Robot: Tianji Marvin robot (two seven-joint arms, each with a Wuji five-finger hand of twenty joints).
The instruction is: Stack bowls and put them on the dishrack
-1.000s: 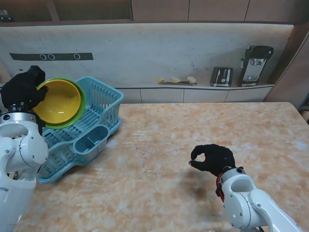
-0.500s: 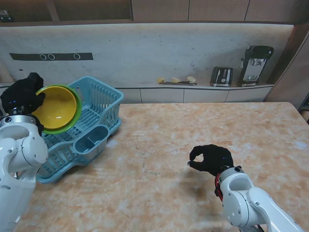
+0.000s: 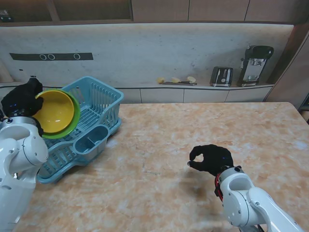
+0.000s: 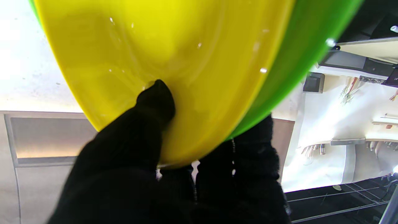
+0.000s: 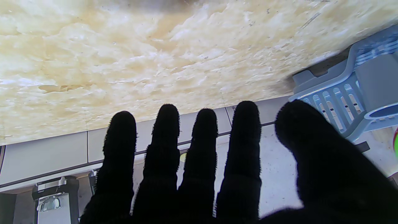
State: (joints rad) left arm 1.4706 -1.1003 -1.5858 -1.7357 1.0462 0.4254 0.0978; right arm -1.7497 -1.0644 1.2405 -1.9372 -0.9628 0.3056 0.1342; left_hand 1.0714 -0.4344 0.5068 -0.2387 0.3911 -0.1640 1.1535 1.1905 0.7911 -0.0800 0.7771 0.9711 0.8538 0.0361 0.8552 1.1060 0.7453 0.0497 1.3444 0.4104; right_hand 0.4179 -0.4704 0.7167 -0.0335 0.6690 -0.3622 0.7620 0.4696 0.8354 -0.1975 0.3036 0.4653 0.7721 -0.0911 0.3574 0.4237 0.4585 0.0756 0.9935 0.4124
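Note:
A yellow bowl (image 3: 57, 111) nests inside a green bowl (image 3: 74, 124); the stack is tilted on edge over the left part of the blue dishrack (image 3: 99, 104). My left hand (image 3: 19, 100) is shut on the stack's rim. In the left wrist view the thumb (image 4: 146, 115) presses inside the yellow bowl (image 4: 174, 62) and the other fingers sit behind the green bowl (image 4: 295, 53). My right hand (image 3: 212, 159) hovers over the table at the near middle, holding nothing, fingers (image 5: 202, 146) apart. The dishrack (image 5: 351, 90) shows at the edge of the right wrist view.
The dishrack has a cutlery cup (image 3: 91, 137) at its near right corner. A toaster (image 3: 221, 76) and a coffee machine (image 3: 255, 65) stand on the back counter. The marble table (image 3: 203, 130) stretches right of the rack.
My left hand has lowered the stacked bowls and drawn them left, closer down over the rack. The right hand has barely moved.

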